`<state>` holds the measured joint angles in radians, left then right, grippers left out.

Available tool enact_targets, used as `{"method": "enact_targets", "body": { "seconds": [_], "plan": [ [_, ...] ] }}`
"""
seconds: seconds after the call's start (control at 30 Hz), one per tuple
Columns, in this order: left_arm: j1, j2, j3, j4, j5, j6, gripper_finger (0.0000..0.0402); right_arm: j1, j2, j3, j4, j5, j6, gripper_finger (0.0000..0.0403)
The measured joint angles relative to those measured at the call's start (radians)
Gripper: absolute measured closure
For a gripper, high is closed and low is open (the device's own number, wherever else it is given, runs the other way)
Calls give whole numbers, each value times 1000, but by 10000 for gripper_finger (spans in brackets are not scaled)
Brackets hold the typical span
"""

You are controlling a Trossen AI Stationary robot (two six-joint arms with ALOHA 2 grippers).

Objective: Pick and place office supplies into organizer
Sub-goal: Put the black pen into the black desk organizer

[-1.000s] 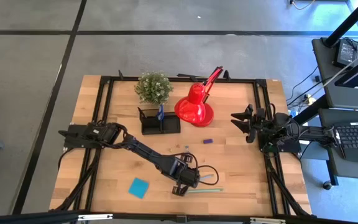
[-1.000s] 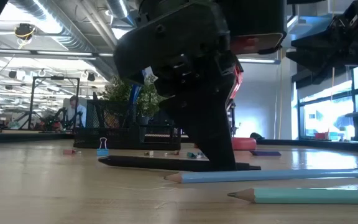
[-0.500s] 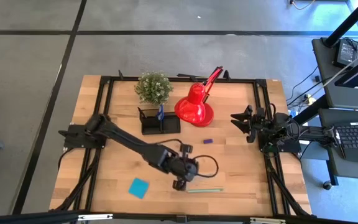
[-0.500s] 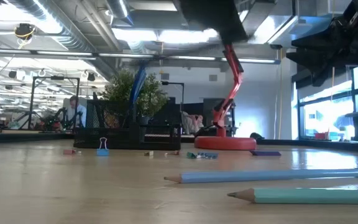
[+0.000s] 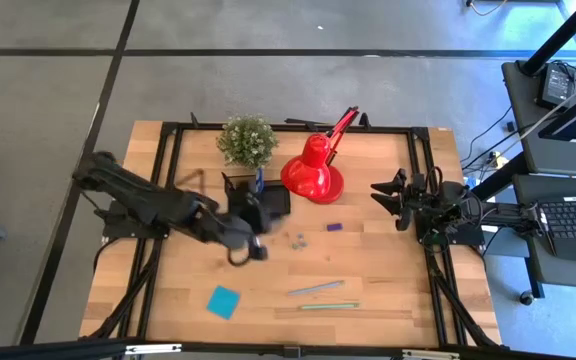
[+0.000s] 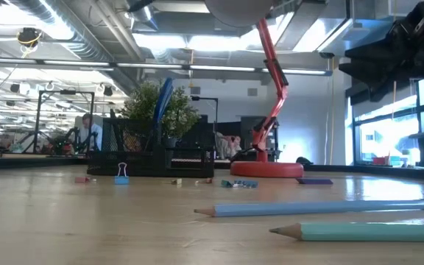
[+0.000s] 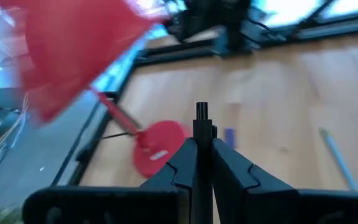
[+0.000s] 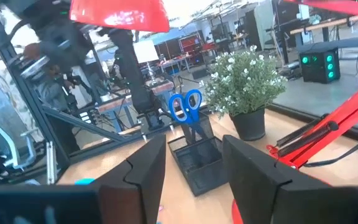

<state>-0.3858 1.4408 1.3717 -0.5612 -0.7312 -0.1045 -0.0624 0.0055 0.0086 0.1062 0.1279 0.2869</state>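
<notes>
My left claw is clamped on a thin black pen, carried just beside the small black compartmented organizer. I should level the pen upright over an open slot before releasing. My right claw waits apart, empty.

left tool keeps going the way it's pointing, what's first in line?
Probably the right arm: the left tool, shut on a thin black pen, points towards it in the left wrist view. Depth is unclear.
</notes>
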Motion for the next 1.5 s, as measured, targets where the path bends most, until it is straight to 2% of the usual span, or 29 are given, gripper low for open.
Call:
{"method": "enact_targets", "body": {
  "seconds": [0.3,0.43,0.57,0.8,0.97,1.23,1.5],
  "plan": [
    [167,-354,-534,573,23,86,374,0,0,0,0,2,-125,241],
    [251,-447,-703,753,56,116,374,0,0,0,-3,2,-146,241],
    [314,-487,-838,891,110,152,374,0,0,0,7,3,-217,241],
    [382,-497,-1033,1231,156,228,374,0,0,0,49,3,-242,241],
    [401,-497,-1160,1442,206,226,374,0,0,0,35,3,-216,241],
    [402,-496,-1277,1533,171,197,374,0,0,0,34,4,-264,241],
    [402,-496,-1302,1534,121,197,374,0,0,0,34,4,-287,241]
  ]
}}
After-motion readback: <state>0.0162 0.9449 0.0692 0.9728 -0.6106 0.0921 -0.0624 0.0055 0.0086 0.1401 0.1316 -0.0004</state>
